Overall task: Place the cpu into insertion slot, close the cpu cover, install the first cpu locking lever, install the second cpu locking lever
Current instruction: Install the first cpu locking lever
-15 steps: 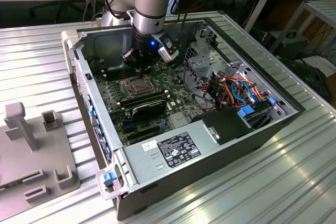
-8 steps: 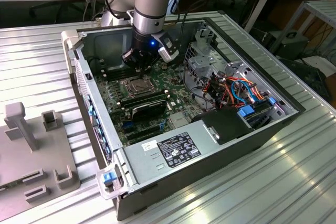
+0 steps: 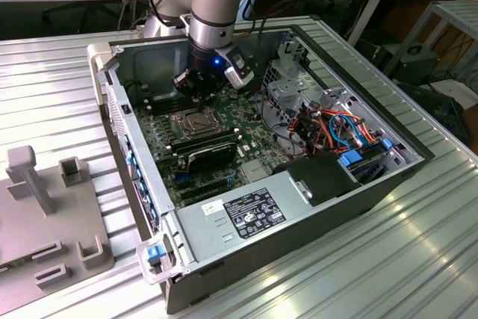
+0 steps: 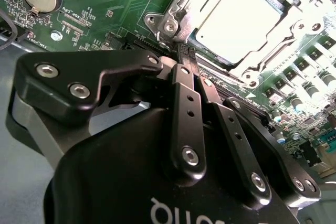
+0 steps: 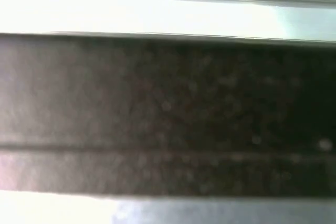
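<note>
Chip sat in its socket on the green board inside the open computer case on the ribbed metal table, in the exterior view; the claw hung just above the socket's far edge. In the second wrist view, the pale, flat square chip lay under the thin grey metal cover. The black fingers were pressed together, holding nothing, beside a corner of the cover. I judged the lever step was in hand, needing a careful sideways push.
</note>
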Robot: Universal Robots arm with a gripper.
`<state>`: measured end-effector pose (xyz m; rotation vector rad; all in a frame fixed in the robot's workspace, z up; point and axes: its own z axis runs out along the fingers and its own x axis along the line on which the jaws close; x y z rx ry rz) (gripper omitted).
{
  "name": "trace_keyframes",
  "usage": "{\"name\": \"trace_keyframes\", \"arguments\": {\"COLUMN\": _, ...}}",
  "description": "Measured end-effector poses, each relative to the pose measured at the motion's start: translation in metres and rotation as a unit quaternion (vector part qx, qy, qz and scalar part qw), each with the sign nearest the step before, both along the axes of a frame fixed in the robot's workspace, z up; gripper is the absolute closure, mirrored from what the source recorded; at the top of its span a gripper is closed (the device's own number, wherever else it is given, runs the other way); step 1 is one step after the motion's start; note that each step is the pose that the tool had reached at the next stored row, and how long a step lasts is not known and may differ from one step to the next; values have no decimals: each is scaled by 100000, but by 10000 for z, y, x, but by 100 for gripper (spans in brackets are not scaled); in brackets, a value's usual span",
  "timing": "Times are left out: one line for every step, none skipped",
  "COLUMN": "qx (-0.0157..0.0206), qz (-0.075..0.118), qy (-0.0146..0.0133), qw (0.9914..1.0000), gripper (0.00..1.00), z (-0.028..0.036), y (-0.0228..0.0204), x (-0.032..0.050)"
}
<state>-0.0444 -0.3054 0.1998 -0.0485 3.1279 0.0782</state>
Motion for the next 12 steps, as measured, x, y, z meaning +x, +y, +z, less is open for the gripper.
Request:
{"name": "trace_keyframes", "arguments": {"qx": 1, "qz": -2, "qy": 0, "qw": 100000, "gripper": 89, "z": 0, "y": 0, "x": 0}}
{"name": "trace_keyframes", "arguments": {"qx": 10, "qz": -6, "qy": -1, "qw": 100000, "gripper": 89, "z": 0, "y": 0, "x": 0}}
{"name": "trace_keyframes", "arguments": {"qx": 20, "qz": -10, "qy": -6, "qw": 100000, "gripper": 89, "z": -1, "y": -2, "x": -1}}
{"name": "trace_keyframes", "arguments": {"qx": 21, "qz": -6, "qy": -6, "qw": 100000, "gripper": 89, "z": -1, "y": -3, "x": 0}}
{"name": "trace_keyframes", "arguments": {"qx": 14, "qz": -3, "qy": -1, "qw": 100000, "gripper": 89, "z": 0, "y": -4, "x": 0}}
{"name": "trace_keyframes", "arguments": {"qx": 10, "qz": -2, "qy": -4, "qw": 100000, "gripper": 89, "z": 0, "y": -5, "x": 0}}
{"name": "trace_keyframes", "arguments": {"qx": 14, "qz": -3, "qy": -6, "qw": 100000, "gripper": 89, "z": -1, "y": -7, "x": 0}}
{"name": "trace_keyframes", "arguments": {"qx": 17, "qz": -2, "qy": -9, "qw": 100000, "gripper": 89, "z": -1, "y": -9, "x": 0}}
{"name": "trace_keyframes", "arguments": {"qx": 12, "qz": -1, "qy": -6, "qw": 100000, "gripper": 89, "z": -1, "y": -10, "x": 0}}
{"name": "trace_keyframes", "arguments": {"qx": 6, "qz": -4, "qy": -3, "qw": 100000, "gripper": 89, "z": 0, "y": -11, "x": 0}}
{"name": "trace_keyframes", "arguments": {"qx": 3, "qz": -7, "qy": -3, "qw": 100000, "gripper": 89, "z": 0, "y": -11, "x": 0}}
{"name": "trace_keyframes", "arguments": {"qx": 10, "qz": -3, "qy": -4, "qw": 100000, "gripper": 89, "z": 4, "y": -12, "x": 0}}
